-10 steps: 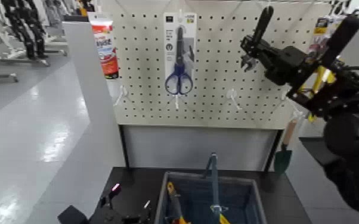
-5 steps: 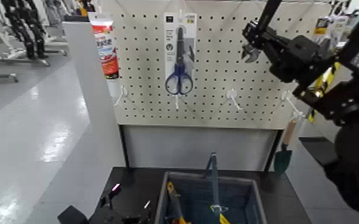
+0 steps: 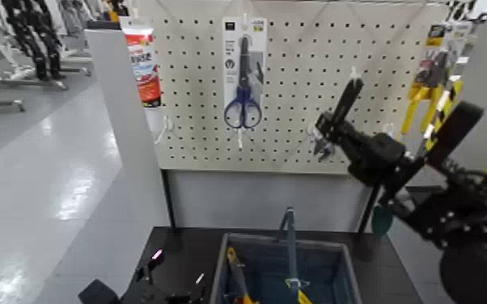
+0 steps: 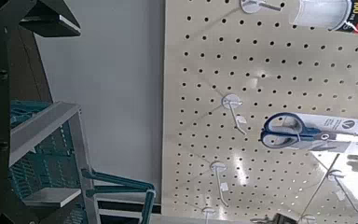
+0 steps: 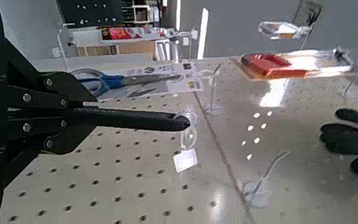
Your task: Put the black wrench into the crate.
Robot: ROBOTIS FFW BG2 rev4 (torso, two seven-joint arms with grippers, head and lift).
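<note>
Cream pegboard [image 3: 295, 89] fills the background above a dark table [image 3: 174, 251], with a polished shop floor to the robot's left. Hanging on the board are a pack of blue-handled scissors [image 3: 243, 73], a red-and-white tube [image 3: 143, 61] at the left post, and yellow-handled pliers [image 3: 425, 85] on the side panel to the right.

Right gripper [image 3: 333, 129]: raised in front of the pegboard, right of the scissors pack and well above the crate, its fingers closed on the black wrench [image 3: 340, 113]. The wrench stands tilted, handle pointing up toward the board and greyish jaw head [image 3: 321, 147] hanging below the grip. In the right wrist view the slim black handle [image 5: 130, 119] runs out from the clamped fingers [image 5: 37, 117], close to the perforated board and its clear hooks [image 5: 191, 140].

Crate [image 3: 222, 267]: grey-blue, on the table at the lower edge of the head view, arched handle [image 3: 289, 242] upright; yellow-handled tools lie inside.

Left gripper: open, at the lower edge of the head view, left of the crate; the left wrist view shows the crate's slatted wall [image 4: 37, 159], the pegboard and the scissors.
</note>
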